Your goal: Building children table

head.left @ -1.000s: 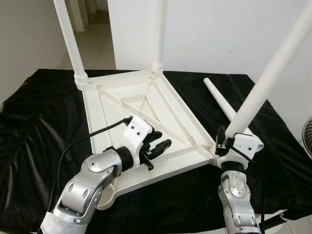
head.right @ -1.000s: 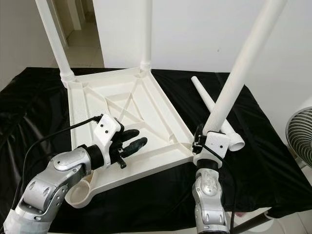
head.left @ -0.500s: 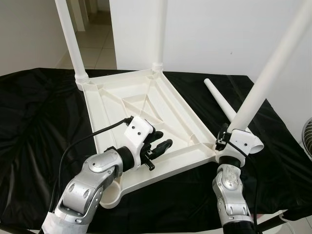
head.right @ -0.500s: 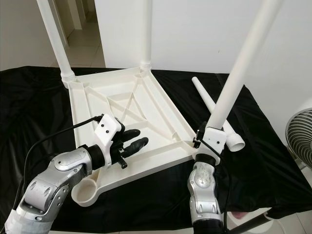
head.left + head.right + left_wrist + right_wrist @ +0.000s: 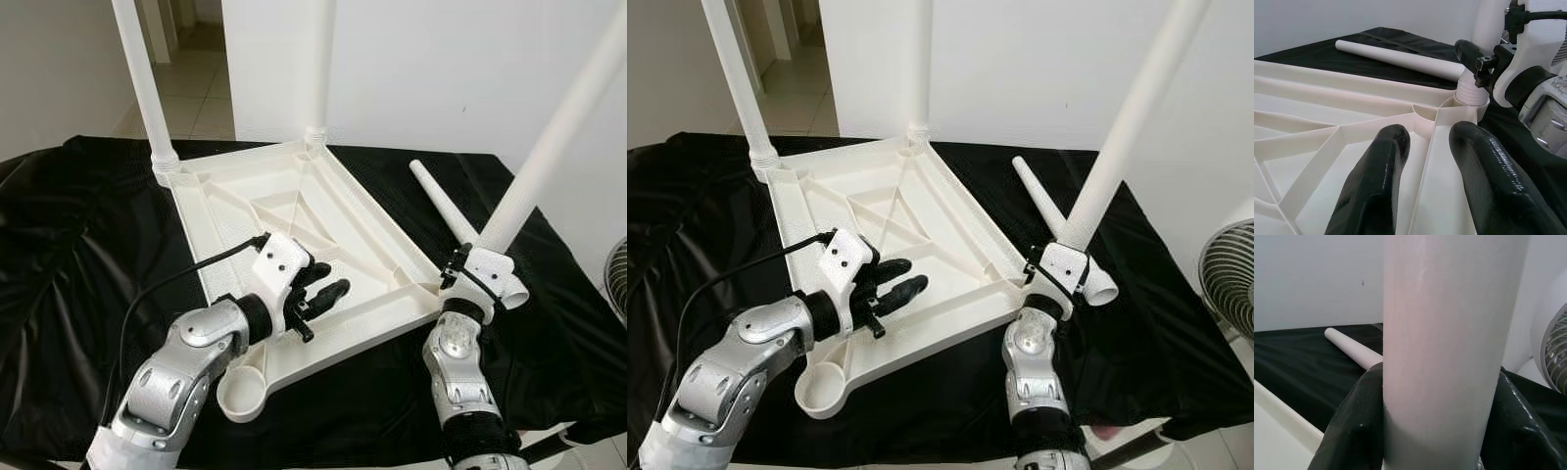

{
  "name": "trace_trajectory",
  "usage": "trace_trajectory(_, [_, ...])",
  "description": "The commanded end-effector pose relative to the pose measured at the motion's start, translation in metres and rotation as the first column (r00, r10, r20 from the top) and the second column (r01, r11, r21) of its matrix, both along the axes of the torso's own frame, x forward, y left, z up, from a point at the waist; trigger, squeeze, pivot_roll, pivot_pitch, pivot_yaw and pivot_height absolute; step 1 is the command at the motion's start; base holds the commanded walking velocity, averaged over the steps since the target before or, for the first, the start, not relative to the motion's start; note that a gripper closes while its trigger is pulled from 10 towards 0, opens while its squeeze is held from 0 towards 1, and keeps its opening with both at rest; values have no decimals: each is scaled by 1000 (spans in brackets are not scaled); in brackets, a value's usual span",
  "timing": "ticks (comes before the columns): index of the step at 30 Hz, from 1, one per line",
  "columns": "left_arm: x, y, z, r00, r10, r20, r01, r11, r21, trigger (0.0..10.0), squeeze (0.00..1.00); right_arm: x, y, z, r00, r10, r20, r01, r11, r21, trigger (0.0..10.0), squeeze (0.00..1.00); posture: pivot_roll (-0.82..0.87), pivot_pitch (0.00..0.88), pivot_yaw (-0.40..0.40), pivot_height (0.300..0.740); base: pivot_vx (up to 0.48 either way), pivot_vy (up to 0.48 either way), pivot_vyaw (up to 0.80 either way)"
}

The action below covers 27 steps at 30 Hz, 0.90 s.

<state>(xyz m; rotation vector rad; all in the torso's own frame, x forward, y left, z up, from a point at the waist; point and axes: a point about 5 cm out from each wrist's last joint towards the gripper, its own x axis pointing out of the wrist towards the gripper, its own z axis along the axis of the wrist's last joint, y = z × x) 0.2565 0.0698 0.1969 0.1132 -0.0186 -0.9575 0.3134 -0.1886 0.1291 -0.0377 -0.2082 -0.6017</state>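
Since a second ago the upturned tabletop [image 5: 294, 230] has swung on the black-draped worktop [image 5: 78, 255], so its empty near-left socket [image 5: 242, 394] now sits further right, and the leg in our right claw leans less steeply.

Our right claw [image 5: 1055, 269] is clamped around the third leg [image 5: 549, 152] just above its base, which sits at the near-right corner socket, as the left wrist view shows. Our left claw [image 5: 318, 291] hovers with its fingers [image 5: 1376, 191] parted, above a rib near the tabletop's front edge. Two legs [image 5: 142, 83] stand fitted at the far corners. The fourth leg [image 5: 1043, 211] lies loose on the cloth by the worktop's right edge, just behind the one we hold.

We judge the step in hand to be seating this leg. To do it well, we should bring it upright over the socket before pressing, and set the left claw bearing down on the tabletop so it cannot skate on the slippery cloth.

Everything is smooth, matt white moulded plastic: the underside is a shallow tray braced by thin crossing ribs, the sockets are round cups, the legs long tapering tubes. The cloth is glossy and creased.
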Motion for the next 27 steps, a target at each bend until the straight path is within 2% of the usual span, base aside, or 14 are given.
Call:
trace_trajectory(1, [-1,-1,-1,999,33,0,-33,999,6,10000,0,-18,-11,-61,955,-58,-290,78,995,56,10000,0,14,78,31,740,0,0,0])
trace_trajectory(4, [-2,-1,-1,999,33,-1,-33,999,5,10000,0,-16,-8,-58,967,-13,-254,33,997,73,10000,12,17,77,28,740,0,0,0])
trace_trajectory(5, [-2,-1,-1,999,35,-1,-35,999,5,10000,0,-15,-6,-57,972,8,-234,11,997,79,10000,737,17,77,26,740,0,0,0])
trace_trajectory(6, [-2,-1,-1,999,37,-1,-37,999,4,10000,0,-14,-4,-55,978,42,-205,-23,995,95,10000,1000,17,78,25,740,0,0,0])
trace_trajectory(14, [-2,-2,-1,999,41,-3,-41,999,-5,10000,0,-11,-3,-47,986,107,-129,-95,991,91,10000,1000,9,76,21,740,0,0,0])
trace_trajectory(19, [-1,-3,0,999,43,-2,-43,999,-10,10000,0,-7,-10,-40,985,136,-103,-130,989,65,10000,1000,6,77,19,740,0,0,0])
trace_trajectory(23, [-1,-4,0,999,41,-4,-41,999,-13,10000,0,-4,-15,-34,975,203,-90,-200,979,39,10000,1000,0,79,16,740,0,0,0])
trace_trajectory(24, [0,-5,0,999,41,-4,-41,999,-15,10000,0,-4,-16,-32,972,218,-86,-216,976,31,10000,945,-4,80,14,740,0,0,0])
trace_trajectory(25, [0,-5,0,999,42,-4,-42,999,-17,10000,0,-4,-17,-30,964,255,-76,-254,967,22,10000,0,-4,80,13,740,0,0,0])
trace_trajectory(27, [0,-5,0,999,42,-4,-42,999,-17,10000,0,-4,-17,-30,964,255,-76,-254,967,22,10000,0,-4,80,13,740,0,0,0])
